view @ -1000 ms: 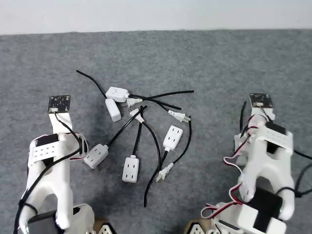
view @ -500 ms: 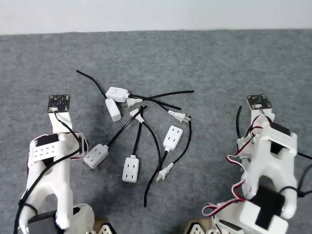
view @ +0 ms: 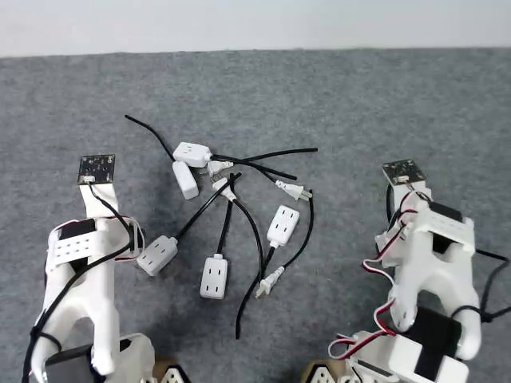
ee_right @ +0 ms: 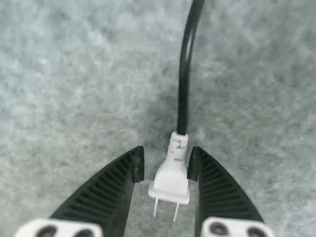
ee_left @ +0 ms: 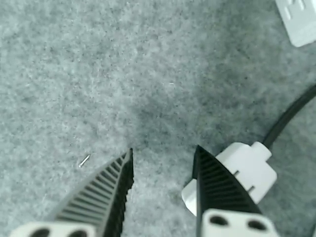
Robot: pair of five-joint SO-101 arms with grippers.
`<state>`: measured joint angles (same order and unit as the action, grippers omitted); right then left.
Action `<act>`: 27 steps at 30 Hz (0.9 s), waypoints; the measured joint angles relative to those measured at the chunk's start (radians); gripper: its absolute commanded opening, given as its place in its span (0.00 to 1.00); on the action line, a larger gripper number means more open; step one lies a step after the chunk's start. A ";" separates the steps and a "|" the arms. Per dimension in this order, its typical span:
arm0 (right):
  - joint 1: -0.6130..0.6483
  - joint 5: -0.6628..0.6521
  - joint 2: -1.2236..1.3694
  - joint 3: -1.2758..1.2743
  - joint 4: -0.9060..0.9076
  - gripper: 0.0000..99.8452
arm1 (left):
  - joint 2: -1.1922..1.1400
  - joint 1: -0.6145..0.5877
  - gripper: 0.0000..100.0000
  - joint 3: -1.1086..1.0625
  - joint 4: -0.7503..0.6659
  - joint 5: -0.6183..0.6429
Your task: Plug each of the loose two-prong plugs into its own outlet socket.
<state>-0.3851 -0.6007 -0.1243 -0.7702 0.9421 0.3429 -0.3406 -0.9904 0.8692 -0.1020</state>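
Plainly, the two-prong plug point(ee_right: 170, 181) was seen lying flat on the carpet point(ee_right: 74, 74) between the spread, empty fingers point(ee_right: 114, 183) of the right gripper point(ee_right: 165, 151) — prongs turned toward the wrist, cord point(ee_right: 185, 74) led straight away — its long axis set along the reach.

Likely a robotics lab bench: a worktop point(view: 383, 96) covered in grey felt, a plain white wall point(view: 255, 24) at 12 o'clock, the left arm point(view: 80, 271) at 7 o'clock and the right arm point(view: 435, 263) at 5 o'clock, both white with bare wiring.
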 measured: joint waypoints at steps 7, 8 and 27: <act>-0.003 0.000 0.000 -0.044 -0.124 0.15 | 0.000 0.000 0.19 0.000 0.000 0.000; -0.005 -0.008 0.000 -0.044 -0.135 0.15 | 0.000 0.000 0.19 0.000 0.000 0.000; -0.026 -0.064 0.109 0.051 -0.055 0.09 | 0.000 0.000 0.19 0.000 0.000 0.000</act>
<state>-0.4112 -0.6651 -0.0153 -0.7196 0.8869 0.3429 -0.3406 -0.9904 0.8692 -0.1020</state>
